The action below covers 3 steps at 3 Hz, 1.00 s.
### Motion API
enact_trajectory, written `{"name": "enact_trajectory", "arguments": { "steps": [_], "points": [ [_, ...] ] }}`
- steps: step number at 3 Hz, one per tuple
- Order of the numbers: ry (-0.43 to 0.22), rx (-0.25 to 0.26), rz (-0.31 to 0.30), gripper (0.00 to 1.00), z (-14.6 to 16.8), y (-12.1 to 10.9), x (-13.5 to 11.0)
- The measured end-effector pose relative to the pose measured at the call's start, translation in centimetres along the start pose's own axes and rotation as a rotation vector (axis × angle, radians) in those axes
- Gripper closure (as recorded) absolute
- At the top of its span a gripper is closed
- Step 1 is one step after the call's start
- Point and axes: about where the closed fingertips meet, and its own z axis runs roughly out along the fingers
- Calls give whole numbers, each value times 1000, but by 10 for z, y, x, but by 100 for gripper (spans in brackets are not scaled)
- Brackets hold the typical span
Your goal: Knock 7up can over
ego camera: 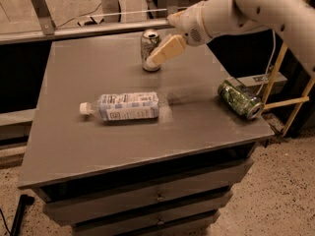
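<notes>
7up can (pixel 149 40) upright | gripper (pixel 155 59) against its right side | grip state: cannot tell

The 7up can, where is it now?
In the camera view, the 7up can stands upright at the back of the table, behind the bottle, with the gripper beside it.

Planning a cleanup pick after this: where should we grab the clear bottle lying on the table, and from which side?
Mid-body, on the label, from straight above. The clear bottle lies on its side, cap to the left in view, so close across its width, front to back. The gripper sits at the 7up can behind it.
</notes>
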Motion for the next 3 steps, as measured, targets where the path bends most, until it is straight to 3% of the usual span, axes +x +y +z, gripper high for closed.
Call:
{"name": "enact_trajectory", "arguments": {
  "steps": [2,3],
  "points": [
    [-189,20,73,0,40,-14,-4],
    [-232,34,107,0,52,-19,1]
  ]
}}
